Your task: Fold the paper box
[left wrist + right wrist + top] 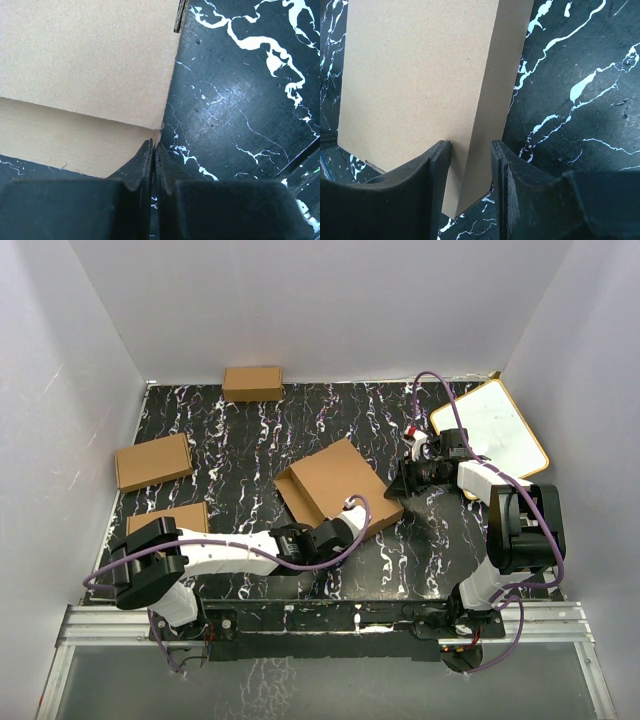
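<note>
No writing, label, brand, number or sign can be read in any view. The paper box [340, 480] at the centre of the overhead view shows plain brown faces. The white board [495, 425] at upper right shows nothing legible.

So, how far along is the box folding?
Mostly shaped: the paper box has raised walls and a top panel folded over. In hand: the right gripper clamps its right corner; the shut left gripper is at its near corner. Left: its left end looks open.
</note>
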You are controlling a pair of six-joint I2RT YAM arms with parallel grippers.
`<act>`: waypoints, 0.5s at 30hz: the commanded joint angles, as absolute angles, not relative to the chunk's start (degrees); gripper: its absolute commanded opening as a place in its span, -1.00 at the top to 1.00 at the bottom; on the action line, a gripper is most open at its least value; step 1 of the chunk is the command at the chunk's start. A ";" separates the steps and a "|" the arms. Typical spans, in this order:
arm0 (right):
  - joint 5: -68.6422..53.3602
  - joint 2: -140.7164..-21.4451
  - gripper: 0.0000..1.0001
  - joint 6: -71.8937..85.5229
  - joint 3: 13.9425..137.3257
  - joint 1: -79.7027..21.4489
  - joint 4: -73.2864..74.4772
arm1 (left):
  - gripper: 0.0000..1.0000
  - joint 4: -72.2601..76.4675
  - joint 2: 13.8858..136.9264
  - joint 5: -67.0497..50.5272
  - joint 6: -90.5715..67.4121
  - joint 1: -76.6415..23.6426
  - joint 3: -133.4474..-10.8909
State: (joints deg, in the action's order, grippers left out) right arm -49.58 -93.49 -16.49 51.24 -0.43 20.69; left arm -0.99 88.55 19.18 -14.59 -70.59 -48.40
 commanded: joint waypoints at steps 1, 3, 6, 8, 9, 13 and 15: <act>-43.51 -96.55 0.17 -19.94 49.66 -2.57 23.46 | 1.00 6.53 88.01 19.25 -14.04 -69.23 -51.99; -43.26 -96.64 0.17 -19.80 49.63 -2.59 23.40 | 1.00 6.76 87.22 19.30 -15.51 -68.86 -51.11; -42.58 -96.59 0.17 -19.48 49.66 -2.55 23.21 | 1.00 6.65 86.15 19.19 -16.99 -68.63 -49.24; -42.41 -96.76 0.17 -19.42 49.66 -2.63 23.12 | 1.00 7.39 85.16 18.31 -17.85 -68.66 -47.40; -42.37 -96.77 0.17 -19.38 49.74 -2.59 23.16 | 1.00 7.87 84.59 18.01 -18.38 -68.65 -46.43; -42.20 -96.96 0.17 -19.26 49.82 -2.57 23.14 | 1.00 8.45 82.71 18.07 -20.38 -68.62 -43.99; -42.12 -97.11 0.17 -19.18 49.83 -2.60 23.14 | 1.00 9.13 82.22 17.86 -20.50 -68.64 -43.20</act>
State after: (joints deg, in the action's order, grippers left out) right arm -49.23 -93.60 -16.38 51.35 -0.73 20.34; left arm 4.01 86.04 17.06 -18.52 -69.30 -44.10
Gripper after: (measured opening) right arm 0.419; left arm 0.010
